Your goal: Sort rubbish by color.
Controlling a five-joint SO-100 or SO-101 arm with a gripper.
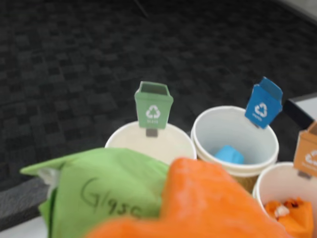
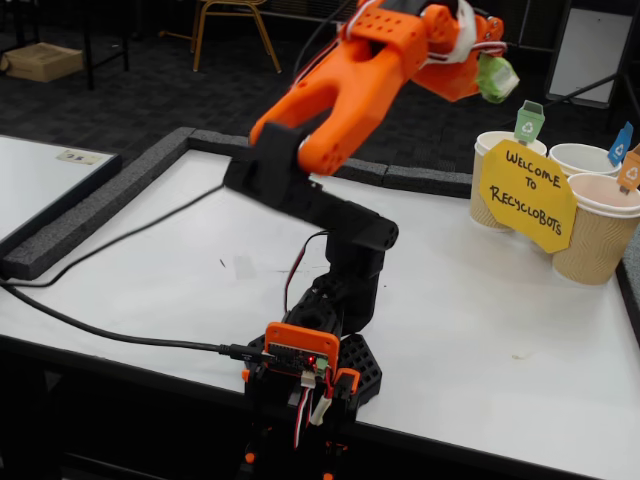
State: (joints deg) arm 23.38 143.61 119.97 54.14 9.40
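Observation:
My gripper (image 2: 487,68) is shut on the light green lump (image 2: 498,79) and holds it in the air, just above and left of the cup with the green tag (image 2: 488,180). In the wrist view the green lump (image 1: 99,193) fills the lower left, with handwriting on it, beside an orange finger (image 1: 208,203). The green-tag cup (image 1: 171,144) lies right behind it. The light blue lump (image 1: 229,154) lies in the blue-tag cup (image 1: 257,144). The orange lump (image 1: 292,215) lies in the orange-tag cup (image 1: 282,181).
The three beige cups stand together at the table's right edge, with a yellow "Welcome to Recyclobots" sign (image 2: 527,195) in front. A dark foam border (image 2: 90,215) rims the white table. The arm's base (image 2: 320,350) is at the front edge, with a black cable (image 2: 100,325) to the left.

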